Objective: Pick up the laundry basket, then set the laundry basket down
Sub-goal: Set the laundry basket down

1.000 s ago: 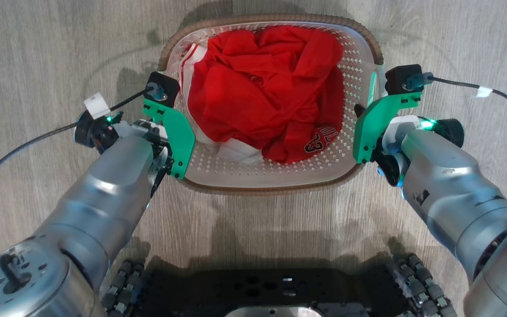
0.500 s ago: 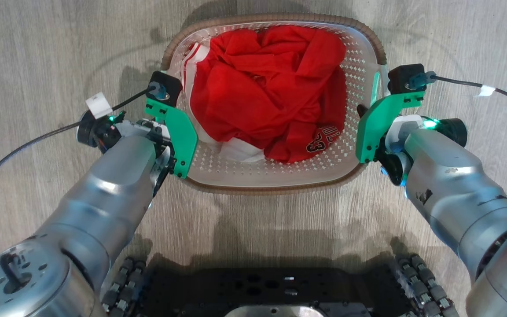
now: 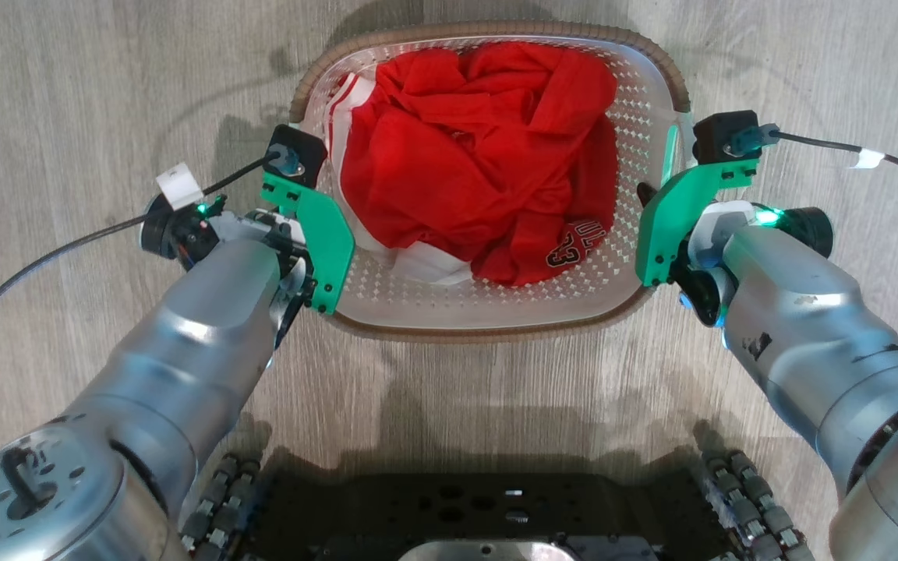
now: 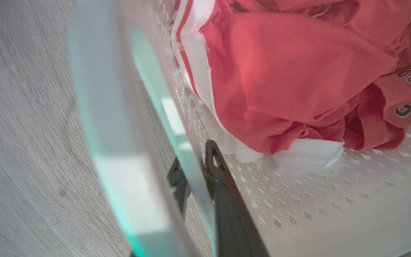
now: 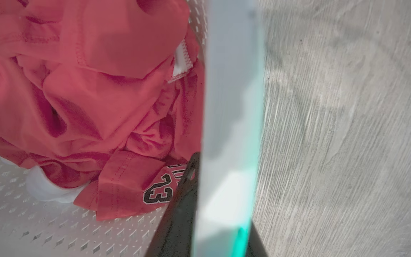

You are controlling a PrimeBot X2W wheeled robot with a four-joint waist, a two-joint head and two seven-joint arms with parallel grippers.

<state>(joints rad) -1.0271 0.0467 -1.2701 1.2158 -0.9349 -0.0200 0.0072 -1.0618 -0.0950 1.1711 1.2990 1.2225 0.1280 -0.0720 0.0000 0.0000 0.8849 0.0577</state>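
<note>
Widest element: grey wood-grain floor (image 3: pixel 67 93), spanning the whole head view. Centred on it, directly ahead of the black wheeled base (image 3: pixel 480 506): rounded-rectangular white perforated plastic laundry basket (image 3: pixel 488 336) with brown woven-look rim, placed between the two silver forearms (image 3: pixel 199 335); resting on the floor or raised just off it, cannot tell. Loaded with a crumpled red jersey (image 3: pixel 480 156) with white trim and dark numerals, heaped loosely toward the far half. Judged light for its bulk: thin plastic shell, one soft garment. Expect a stiff rim but flexible perforated walls, smooth and somewhat slippery under hard fingers; expect the soft load to shift on tilting. Take hold at both white side handles together, level, never at a single side or at the perforated wall. Left end effector (image 4: pixel 194 167): pressed onto the left side handle (image 4: pixel 120 142), one dark finger inside the basket wall, the other outside, plastic pinched between. Right end effector (image 5: pixel 223 200): likewise clamped across the right side handle (image 5: pixel 230 107), inner finger beside the numerals, outer finger on the floor side. Green plastic brackets (image 3: pixel 316 234) above both wrists, hiding the contact points in the head view. Hold both wrists at equal height during lift and set-down to prevent twist in the shell.
</note>
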